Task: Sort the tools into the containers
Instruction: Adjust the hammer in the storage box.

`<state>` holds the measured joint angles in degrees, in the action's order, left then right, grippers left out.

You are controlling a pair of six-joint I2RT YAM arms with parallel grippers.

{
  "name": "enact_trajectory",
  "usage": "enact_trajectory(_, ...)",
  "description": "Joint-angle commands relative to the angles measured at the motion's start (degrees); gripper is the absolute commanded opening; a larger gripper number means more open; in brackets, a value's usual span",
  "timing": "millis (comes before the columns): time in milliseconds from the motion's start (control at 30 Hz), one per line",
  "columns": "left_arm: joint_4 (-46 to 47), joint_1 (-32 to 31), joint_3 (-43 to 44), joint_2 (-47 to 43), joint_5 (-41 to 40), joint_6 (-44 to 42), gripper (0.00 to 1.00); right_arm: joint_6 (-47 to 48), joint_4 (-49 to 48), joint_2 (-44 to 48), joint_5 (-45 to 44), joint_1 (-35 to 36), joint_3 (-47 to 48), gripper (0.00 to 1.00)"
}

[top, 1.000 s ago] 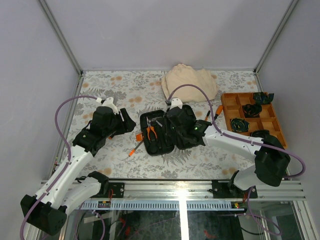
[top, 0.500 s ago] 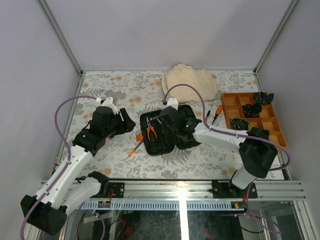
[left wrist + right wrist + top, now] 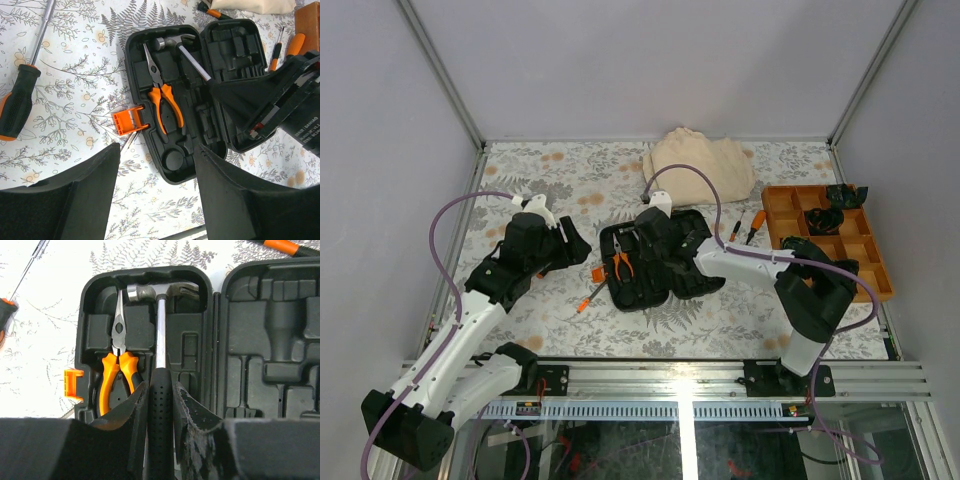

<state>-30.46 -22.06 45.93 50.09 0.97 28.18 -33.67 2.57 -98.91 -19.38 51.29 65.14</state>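
The black tool case [image 3: 642, 294] lies open at the table's middle, orange latch [image 3: 127, 121] on its left side. Orange-handled pliers [image 3: 622, 264] sit in its left half. My right gripper [image 3: 160, 395] is shut on the black handle of the little hammer [image 3: 161, 315]. The hammer's head is at the far end of the left half, beside the pliers [image 3: 117, 365]. My left gripper [image 3: 157, 175] is open and empty, above the table just left of the case. A black-and-orange screwdriver [image 3: 17, 100] lies left of the case. Two small screwdrivers [image 3: 746, 228] lie to its right.
A beige folded cloth [image 3: 700, 165] lies behind the case. An orange compartment tray [image 3: 825, 262] with dark items stands at the right. Another small orange-handled screwdriver [image 3: 586, 298] lies by the case's front left corner.
My right arm has moved lower over the case, carrying the hammer down into the left half. The left arm has not moved.
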Motion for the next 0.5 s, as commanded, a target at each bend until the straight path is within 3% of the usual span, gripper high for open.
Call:
enact_trajectory(0,1.10,0.47,0.43,-0.08,-0.97,-0.49,0.60,-0.48,-3.18,-0.81,0.16,-0.34,3.25,0.00)
enact_trajectory(467,1.12,0.52,0.41,-0.02,-0.73,-0.54,0.60,-0.37,-1.07,-4.54,6.97,-0.35,2.99,0.00)
